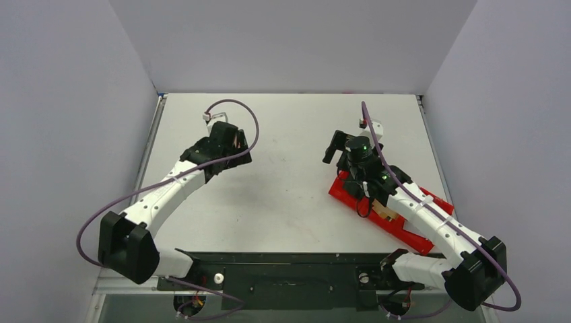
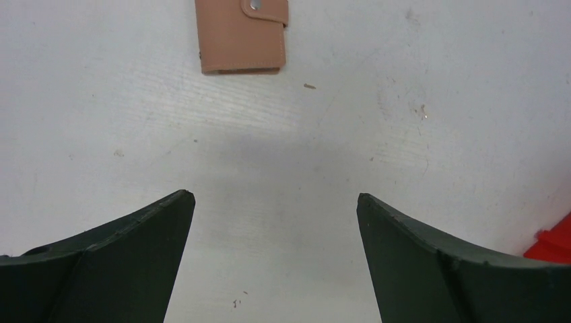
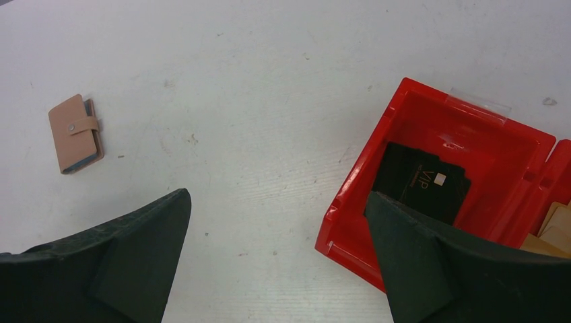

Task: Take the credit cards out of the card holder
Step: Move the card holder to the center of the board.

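Black and spread wide, my left gripper (image 2: 276, 198) hangs over the left half of the white table (image 1: 289, 202) with nothing between its fingers. Only bare tabletop shows in the gap. Ahead of it, past the fingertips and a little to their left in my left wrist view, lies the card holder (image 2: 233, 37). It is brown leather, flat on the table and folded closed, with its strap (image 2: 268, 13) drawn across the front and fastened by a small metal stud (image 2: 254, 6). The top edge of that view cuts off its far part. My right wrist camera shows the same card holder whole, off to the left, with a thin line of light blue along its lower edge. It lies well apart from everything else.

Further right, my right gripper (image 3: 276, 195) is also spread wide and holds nothing. It hovers at the far end of a long red plastic tray (image 3: 357, 182), which lies slantwise on the right half of the table, under my right arm in the overhead view. One finger is over bare table beside the tray and the other is over the tray's end compartment. In that compartment lies a black card (image 3: 421, 178) with gold "VIP" lettering and a small pale square beside it. My finger hides the card's lower corner. At the far right edge, in the next compartment over, some tan pieces (image 3: 555, 229) show, too cut off for me to tell what they are.
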{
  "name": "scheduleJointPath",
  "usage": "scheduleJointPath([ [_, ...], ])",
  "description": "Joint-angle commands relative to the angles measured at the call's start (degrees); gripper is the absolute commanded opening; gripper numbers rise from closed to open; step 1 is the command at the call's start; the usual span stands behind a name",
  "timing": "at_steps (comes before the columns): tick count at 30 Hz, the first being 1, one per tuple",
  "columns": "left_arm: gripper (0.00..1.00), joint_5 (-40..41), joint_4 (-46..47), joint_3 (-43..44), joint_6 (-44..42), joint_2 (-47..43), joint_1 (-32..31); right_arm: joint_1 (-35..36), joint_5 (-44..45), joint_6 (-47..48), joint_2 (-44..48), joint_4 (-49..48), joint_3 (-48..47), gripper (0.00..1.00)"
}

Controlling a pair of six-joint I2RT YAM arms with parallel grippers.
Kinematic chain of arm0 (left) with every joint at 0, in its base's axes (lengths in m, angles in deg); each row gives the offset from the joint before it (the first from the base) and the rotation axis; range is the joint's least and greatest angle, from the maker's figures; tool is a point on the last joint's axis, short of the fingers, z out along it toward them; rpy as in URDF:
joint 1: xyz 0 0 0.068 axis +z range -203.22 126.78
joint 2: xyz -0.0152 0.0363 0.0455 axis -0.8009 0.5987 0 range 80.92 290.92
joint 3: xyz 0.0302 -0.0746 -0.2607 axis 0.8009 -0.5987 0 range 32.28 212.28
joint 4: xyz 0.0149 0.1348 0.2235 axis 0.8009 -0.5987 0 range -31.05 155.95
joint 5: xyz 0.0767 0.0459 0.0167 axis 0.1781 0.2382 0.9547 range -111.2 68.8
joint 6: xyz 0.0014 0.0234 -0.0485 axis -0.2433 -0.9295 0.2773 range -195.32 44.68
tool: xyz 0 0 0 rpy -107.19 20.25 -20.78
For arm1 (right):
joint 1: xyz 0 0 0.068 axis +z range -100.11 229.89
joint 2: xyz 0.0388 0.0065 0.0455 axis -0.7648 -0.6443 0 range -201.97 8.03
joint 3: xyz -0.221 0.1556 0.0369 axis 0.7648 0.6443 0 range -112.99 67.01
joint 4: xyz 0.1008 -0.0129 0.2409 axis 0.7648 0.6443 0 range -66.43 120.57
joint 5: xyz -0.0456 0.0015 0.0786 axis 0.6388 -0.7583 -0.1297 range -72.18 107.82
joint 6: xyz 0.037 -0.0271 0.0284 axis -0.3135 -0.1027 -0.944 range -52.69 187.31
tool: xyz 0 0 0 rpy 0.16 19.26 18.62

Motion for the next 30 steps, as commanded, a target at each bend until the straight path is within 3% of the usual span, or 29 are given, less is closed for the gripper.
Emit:
scheduleJointPath([
  [1, 0.90, -0.2, 3.8, 6.6, 1.4, 6.6, 4.4, -0.1, -1.6, 1.0, 0.0, -0.6, -2.0, 0.99],
  [9, 0.82, -4.5, 7.8, 18.3, 1.1, 25.5, 11.1, -0.2, -4.1, 1.4, 0.2, 0.2, -2.0, 0.97],
  [18, 0.54, -5.1, 6.8, 27.2, 0.3, 38.7, 13.2, -0.1, -5.2, 0.6, 1.6, 1.1, -0.4, 0.95],
  [30, 0.41, -5.0, 6.7, 29.4, 0.2, 45.4, 14.8, -0.2, -5.7, 0.5, 2.2, 1.9, 1.1, 0.95],
])
